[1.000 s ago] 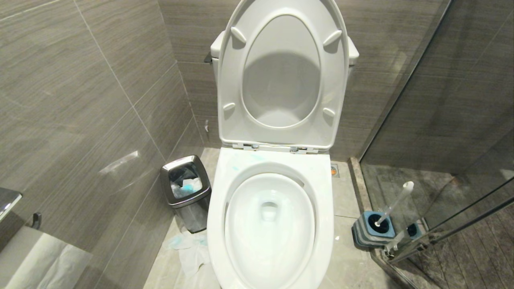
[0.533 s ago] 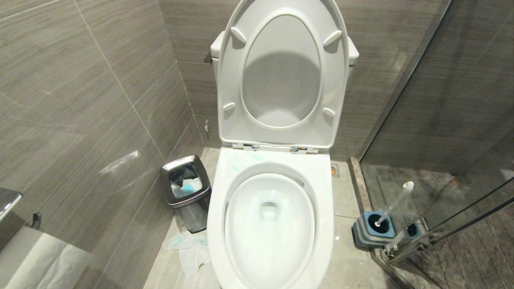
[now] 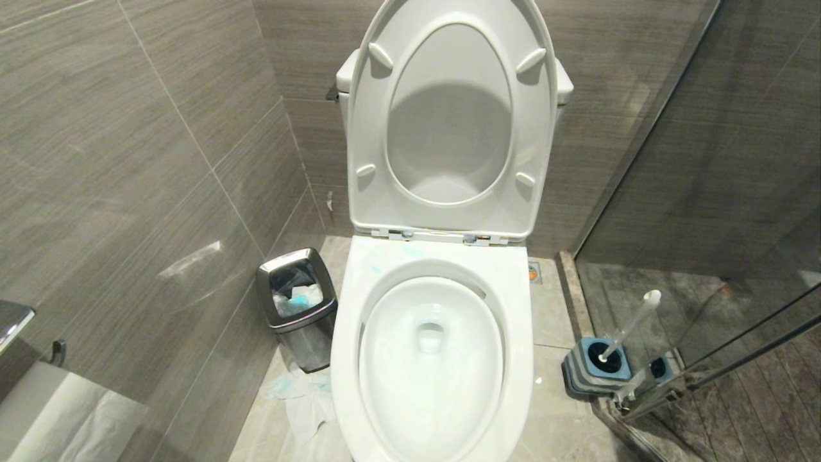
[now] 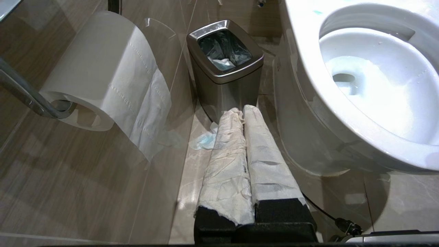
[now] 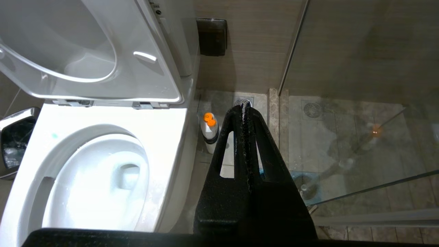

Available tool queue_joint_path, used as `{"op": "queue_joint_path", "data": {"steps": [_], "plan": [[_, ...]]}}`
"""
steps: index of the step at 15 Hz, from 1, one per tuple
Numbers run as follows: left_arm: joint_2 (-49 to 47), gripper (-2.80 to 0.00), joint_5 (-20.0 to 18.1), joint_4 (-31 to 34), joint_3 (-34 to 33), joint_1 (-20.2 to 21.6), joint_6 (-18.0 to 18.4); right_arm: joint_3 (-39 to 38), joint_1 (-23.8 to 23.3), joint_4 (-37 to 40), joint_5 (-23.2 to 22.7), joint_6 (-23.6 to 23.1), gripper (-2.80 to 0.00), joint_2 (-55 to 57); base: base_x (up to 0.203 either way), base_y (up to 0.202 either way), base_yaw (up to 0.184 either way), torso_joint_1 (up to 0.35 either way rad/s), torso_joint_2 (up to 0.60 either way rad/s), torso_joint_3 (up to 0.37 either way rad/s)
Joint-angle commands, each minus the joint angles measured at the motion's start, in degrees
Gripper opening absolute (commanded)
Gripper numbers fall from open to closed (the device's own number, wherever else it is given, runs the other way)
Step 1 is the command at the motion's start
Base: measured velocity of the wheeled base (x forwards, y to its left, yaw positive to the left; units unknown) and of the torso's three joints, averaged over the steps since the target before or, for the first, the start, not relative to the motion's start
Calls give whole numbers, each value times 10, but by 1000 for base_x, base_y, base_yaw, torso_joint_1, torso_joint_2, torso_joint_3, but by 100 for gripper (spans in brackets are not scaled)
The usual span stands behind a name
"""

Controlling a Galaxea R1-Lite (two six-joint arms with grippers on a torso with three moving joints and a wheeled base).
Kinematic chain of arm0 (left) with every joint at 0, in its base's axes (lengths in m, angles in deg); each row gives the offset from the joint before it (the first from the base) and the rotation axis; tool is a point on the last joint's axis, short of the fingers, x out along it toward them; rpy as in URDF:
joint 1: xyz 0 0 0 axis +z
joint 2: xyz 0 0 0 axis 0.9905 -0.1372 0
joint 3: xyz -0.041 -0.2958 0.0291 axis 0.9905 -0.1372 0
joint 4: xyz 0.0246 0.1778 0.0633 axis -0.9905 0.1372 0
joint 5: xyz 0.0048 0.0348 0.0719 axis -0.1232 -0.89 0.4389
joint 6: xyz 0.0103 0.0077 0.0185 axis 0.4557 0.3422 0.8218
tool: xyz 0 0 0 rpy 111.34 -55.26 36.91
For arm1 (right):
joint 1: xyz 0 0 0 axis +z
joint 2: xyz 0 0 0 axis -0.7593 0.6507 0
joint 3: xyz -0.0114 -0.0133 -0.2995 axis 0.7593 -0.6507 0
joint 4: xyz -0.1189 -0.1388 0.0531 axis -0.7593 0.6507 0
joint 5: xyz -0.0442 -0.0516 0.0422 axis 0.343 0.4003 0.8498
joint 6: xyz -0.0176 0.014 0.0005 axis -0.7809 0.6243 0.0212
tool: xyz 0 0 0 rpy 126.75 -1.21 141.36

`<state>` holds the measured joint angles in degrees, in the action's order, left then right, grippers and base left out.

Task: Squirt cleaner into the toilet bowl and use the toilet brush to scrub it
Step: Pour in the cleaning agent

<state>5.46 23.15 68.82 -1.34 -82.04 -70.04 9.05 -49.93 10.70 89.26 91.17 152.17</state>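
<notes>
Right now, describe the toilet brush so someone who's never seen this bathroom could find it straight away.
Start at the white toilet bowl with its seat raised. On the floor to the robot's right of it, against the glass shower screen, stands a squat blue-and-grey striped holder. The toilet brush is the thin white handle with a rounded tip leaning out of that holder, unlike the steel waste bin on the bowl's other side.

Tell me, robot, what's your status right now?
Left gripper shut, empty, near the waste bin. Right gripper shut, empty. Toilet brush in its holder. Toilet bowl open, nothing blocking.
</notes>
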Motion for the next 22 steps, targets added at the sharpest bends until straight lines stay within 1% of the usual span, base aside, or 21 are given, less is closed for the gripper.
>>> {"op": "queue_joint_path", "data": {"steps": [1, 6, 22], "plan": [[-1, -280, 0, 0, 0, 0, 1, -2, 0, 0, 0, 0, -280, -2, 0, 0, 0, 0, 0, 0], [-1, -280, 1, 0, 0, 0, 0, -3, 0, -1, 0, 0, -280, 3, 0, 0, 0, 3, 3, -97], [-1, -280, 1, 0, 1, 0, 0, -2, 0, -9, 0, 0, -280, 17, 0, 0, 0, 2, 3, -197]]}}
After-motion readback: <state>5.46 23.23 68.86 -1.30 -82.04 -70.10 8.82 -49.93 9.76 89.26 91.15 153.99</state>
